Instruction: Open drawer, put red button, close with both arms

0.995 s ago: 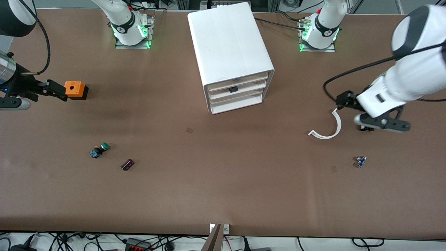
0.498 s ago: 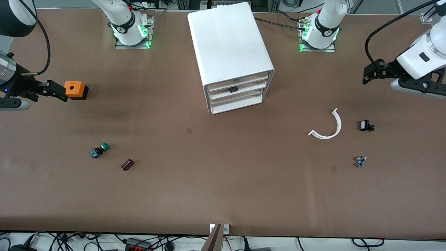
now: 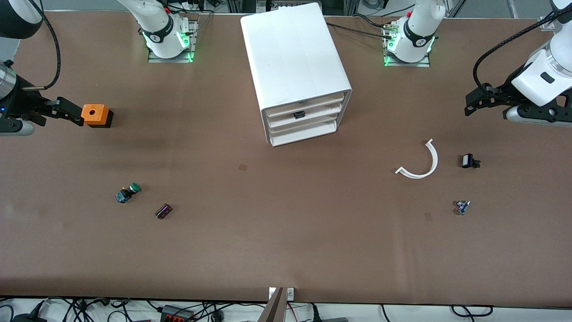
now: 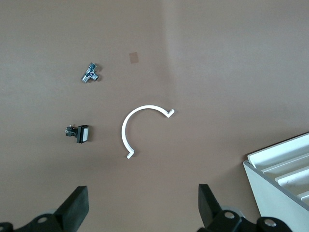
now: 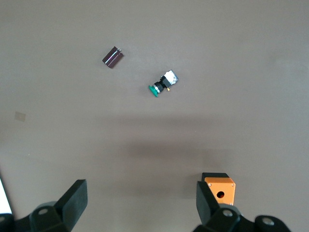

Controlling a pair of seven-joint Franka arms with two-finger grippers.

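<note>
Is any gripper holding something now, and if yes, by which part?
Nothing is held. The left gripper is open over bare table near the curved white piece; the right gripper is open beside the orange box.

My counter (image 3: 286, 232) looks matt brown, smooth. The cabinet (image 3: 292, 53) is glossy white plastic; my claws (image 3: 473, 100) look matt black plastic.

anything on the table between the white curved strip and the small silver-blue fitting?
Nothing: bare brown tabletop between the white curved plastic strip and the small silver-blue metal fitting. The front view and the left wrist view both show it.
</note>
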